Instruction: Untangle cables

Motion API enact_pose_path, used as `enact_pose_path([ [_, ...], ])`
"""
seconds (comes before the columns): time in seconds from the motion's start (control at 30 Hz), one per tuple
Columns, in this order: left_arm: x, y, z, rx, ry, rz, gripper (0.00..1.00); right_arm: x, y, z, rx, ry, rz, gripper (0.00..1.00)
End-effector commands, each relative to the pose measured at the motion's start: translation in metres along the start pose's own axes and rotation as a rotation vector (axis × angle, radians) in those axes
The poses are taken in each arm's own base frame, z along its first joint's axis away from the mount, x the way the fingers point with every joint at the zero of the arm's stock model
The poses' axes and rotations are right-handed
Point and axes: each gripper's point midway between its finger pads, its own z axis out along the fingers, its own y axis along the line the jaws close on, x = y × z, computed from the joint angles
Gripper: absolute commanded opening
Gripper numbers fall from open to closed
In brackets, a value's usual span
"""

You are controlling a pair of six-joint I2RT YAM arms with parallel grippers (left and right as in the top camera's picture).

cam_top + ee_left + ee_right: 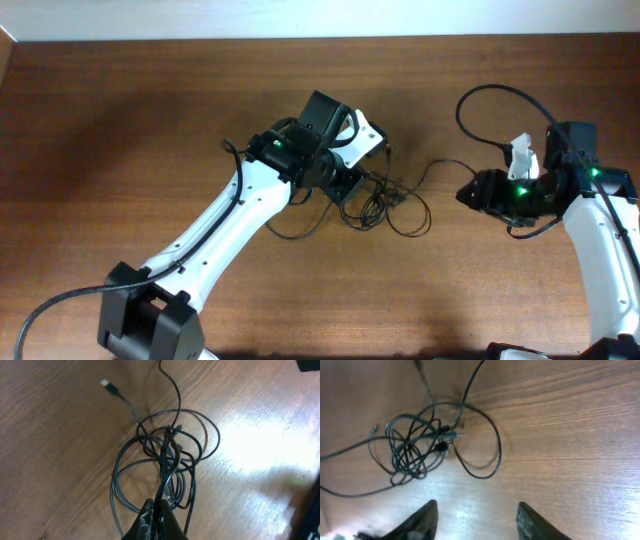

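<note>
L gripper (156, 521) is clenched on a few strands of the cables (170, 455), pinched at the near side of the knot. The cables lie as one loose black tangle on the table (120, 120), approx mid-table, slightly right of ctr, w/ loops overlapping. One end w/ a pale plug (106, 383) sticks up off the table, clear of the knot. A single thin strand trails toward the table's right side. R gripper (477, 521) is near that right side, above the table, fingers spread, nothing btwn them, apart from the tangle.
</note>
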Motion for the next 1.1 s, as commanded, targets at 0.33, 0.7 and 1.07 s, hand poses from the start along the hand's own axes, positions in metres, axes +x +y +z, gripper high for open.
enact_pose_path([
  [0.33, -0.050, -0.073, -0.046, 0.492, -0.246, 0.016, 0.00, 0.008, 0.004, 0.000, -0.033, 0.036, 0.015, 0.14],
  [0.7, -0.037, -0.022, -0.030, 0.276, -0.126, -0.488, 0.03, 0.029, 0.030, -0.004, -0.195, 0.115, -0.064, 0.81],
  [1.07, 0.029, -0.014, -0.008, -0.091, 0.132, -0.429, 0.49, 0.046, 0.015, 0.019, -0.193, 0.147, -0.040, 0.73],
])
